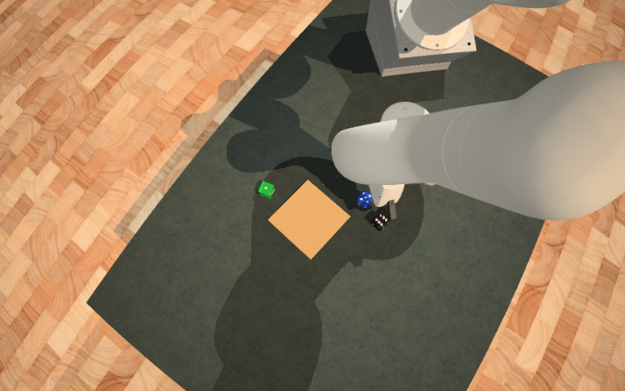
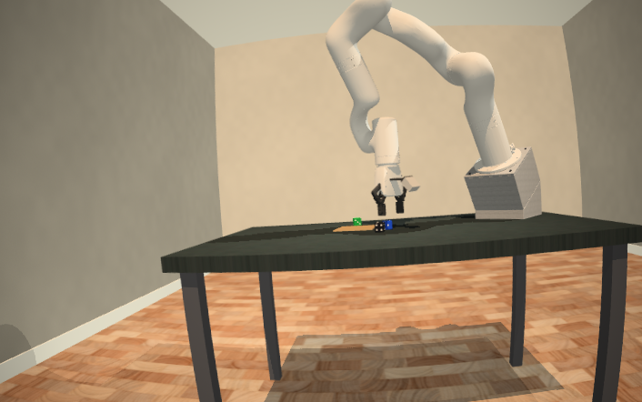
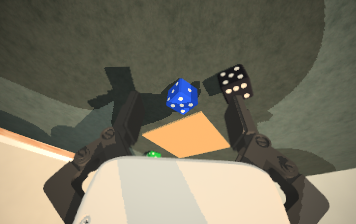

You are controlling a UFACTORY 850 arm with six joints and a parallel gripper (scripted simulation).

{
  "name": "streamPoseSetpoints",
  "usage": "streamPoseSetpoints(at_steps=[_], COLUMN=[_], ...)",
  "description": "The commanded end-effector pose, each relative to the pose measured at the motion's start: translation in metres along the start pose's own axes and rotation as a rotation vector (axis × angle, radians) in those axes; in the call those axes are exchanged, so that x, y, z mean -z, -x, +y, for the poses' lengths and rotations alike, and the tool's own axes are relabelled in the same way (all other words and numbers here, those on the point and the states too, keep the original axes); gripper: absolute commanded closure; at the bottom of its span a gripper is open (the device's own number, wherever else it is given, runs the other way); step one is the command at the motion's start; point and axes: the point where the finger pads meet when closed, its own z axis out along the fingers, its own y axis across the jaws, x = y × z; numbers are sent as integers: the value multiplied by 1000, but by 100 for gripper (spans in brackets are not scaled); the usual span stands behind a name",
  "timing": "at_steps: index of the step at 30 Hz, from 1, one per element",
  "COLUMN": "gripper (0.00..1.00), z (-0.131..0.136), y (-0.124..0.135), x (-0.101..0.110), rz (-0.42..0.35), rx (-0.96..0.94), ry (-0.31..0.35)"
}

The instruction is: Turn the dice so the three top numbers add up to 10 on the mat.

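A square orange mat [image 1: 309, 218] [image 2: 350, 228] [image 3: 187, 136] lies flat on the dark table [image 1: 414, 299] [image 2: 331, 256]. All three dice lie on the table, off the mat. The green die [image 1: 266, 188] [image 2: 356, 221] lies by the mat's left corner. The blue die [image 1: 364, 198] [image 2: 388, 224] [image 3: 183, 96] and the black die [image 1: 380, 220] [image 2: 379, 226] [image 3: 235, 81] lie close together off the mat's right corner. My gripper [image 2: 389, 206] [image 3: 184, 103] is open and empty. It hangs a little above the blue and black dice. In the wrist view the blue die shows between the fingers, and the black die shows at the right fingertip.
The robot base [image 1: 414, 41] [image 2: 504, 189] stands at the table's far edge. In the top view the arm's big links cover the table to the right of the dice. A wooden floor surrounds the table.
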Motion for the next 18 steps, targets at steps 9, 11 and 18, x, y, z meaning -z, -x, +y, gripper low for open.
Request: streamPoseSetpoints(at_steps=[9,11,18], gripper=[0,0,0], z=[5,5,5], y=[-12,-12,-12], x=[0,0,0], rz=[-6,-6,-6], rx=[0,0,0], ry=[1,1,1])
